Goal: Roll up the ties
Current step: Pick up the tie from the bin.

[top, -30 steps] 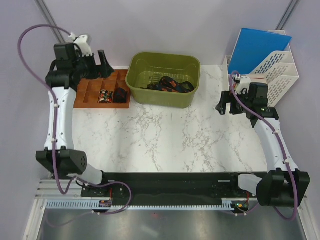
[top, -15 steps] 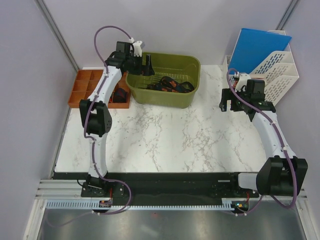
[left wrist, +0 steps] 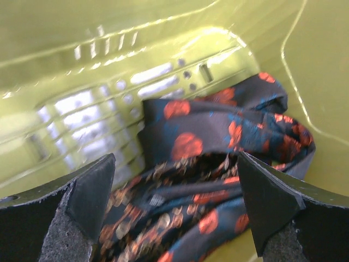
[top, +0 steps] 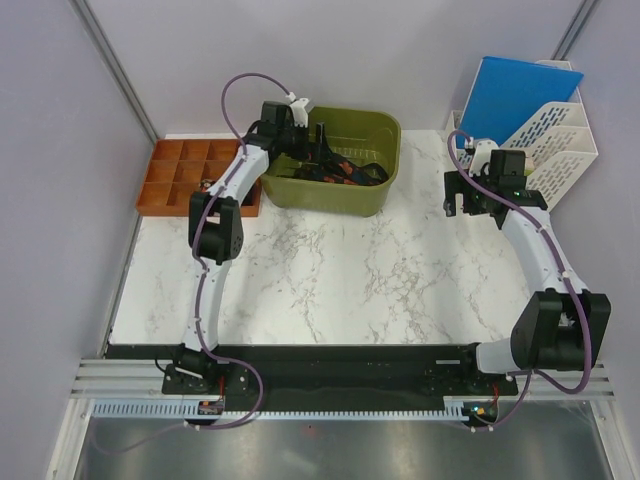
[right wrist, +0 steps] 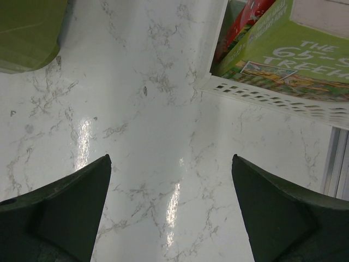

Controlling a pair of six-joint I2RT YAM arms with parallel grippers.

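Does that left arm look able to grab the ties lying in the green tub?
Probably yes. The left gripper hangs open close above the ties in the green tub, and nothing shows between it and the fabric.

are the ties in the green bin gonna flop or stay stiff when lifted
Probably floppy: the ties lie crumpled in soft folds in the green bin. They look tangled in one heap, so lifting one may drag others.
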